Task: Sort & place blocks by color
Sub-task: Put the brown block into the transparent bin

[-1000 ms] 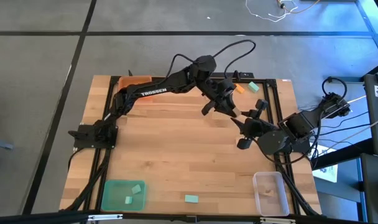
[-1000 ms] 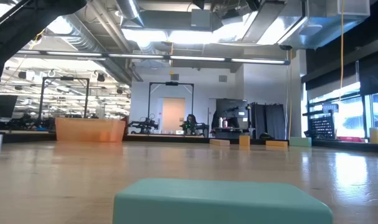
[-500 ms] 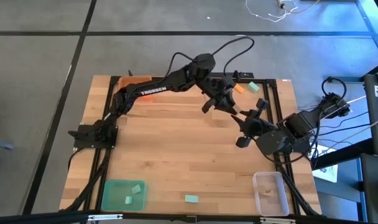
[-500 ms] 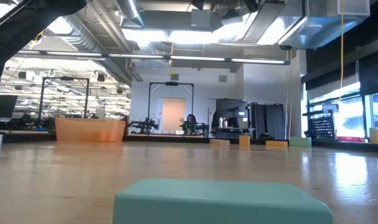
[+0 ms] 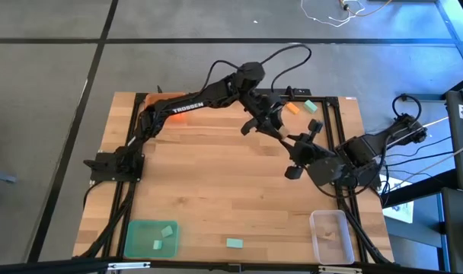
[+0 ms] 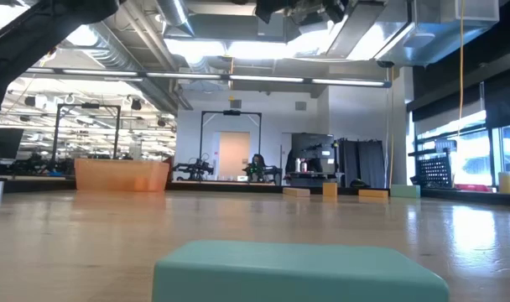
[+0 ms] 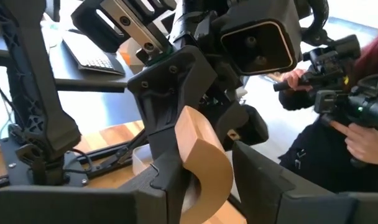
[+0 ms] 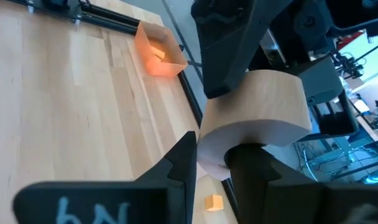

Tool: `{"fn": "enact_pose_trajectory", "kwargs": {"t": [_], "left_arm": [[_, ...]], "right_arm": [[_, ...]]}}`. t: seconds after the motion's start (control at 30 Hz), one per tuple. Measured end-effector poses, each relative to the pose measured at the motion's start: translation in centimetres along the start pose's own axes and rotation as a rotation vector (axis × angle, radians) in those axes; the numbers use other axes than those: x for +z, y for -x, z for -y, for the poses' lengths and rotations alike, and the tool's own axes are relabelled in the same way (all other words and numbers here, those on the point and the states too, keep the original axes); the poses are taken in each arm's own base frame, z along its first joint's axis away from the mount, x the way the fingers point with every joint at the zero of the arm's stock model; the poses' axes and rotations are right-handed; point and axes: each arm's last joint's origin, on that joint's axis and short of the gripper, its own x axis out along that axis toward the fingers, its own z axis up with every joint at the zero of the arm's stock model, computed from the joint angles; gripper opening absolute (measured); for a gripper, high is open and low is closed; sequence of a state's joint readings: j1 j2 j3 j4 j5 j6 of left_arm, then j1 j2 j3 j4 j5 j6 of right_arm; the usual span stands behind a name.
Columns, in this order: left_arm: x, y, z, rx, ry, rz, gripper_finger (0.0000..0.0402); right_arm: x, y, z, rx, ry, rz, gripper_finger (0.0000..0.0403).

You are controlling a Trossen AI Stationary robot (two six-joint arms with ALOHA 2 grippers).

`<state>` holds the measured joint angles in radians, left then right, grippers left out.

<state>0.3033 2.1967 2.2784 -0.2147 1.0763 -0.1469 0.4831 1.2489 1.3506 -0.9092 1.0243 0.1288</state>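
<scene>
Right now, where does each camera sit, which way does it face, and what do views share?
High: above, straight down on the table; both arms show, left claw and right claw meet.
Low: table-top height, level across a teal block toward the orange tray; arm parts at top.
Left wrist: on the left arm, facing the right arm and a person; own claw below.
Right wrist: on the right arm, facing the left arm.
Shared: both wrist views show the pale wood block between the claws.
</scene>
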Motion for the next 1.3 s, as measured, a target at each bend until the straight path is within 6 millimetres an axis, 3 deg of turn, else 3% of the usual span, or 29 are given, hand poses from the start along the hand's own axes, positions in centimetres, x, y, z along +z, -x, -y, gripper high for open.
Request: {"fn": "enact_pose_trajectory", "kwargs": {"t": [0.3,1.17,1.3], "left_arm": [[-0.1,1.6,-1.0,0.058,-0.083,-0.007,0.0122],[-0.4,1.7,-1.3,0.128,-0.452,-0.043,0.0124],[-0.4,1.7,-1.3,0.095,-0.446,-0.034,0.0124]], "right_arm": [[-0.1,0.0,0.1,0.006,-0.023,-0.003,0.0059],[-0.6,0.2,0.1,0.049,-0.093,-0.042,0.0056],[-0.7,0.2,0.1,0.057,-0.122,-0.051,0.0054]]}}
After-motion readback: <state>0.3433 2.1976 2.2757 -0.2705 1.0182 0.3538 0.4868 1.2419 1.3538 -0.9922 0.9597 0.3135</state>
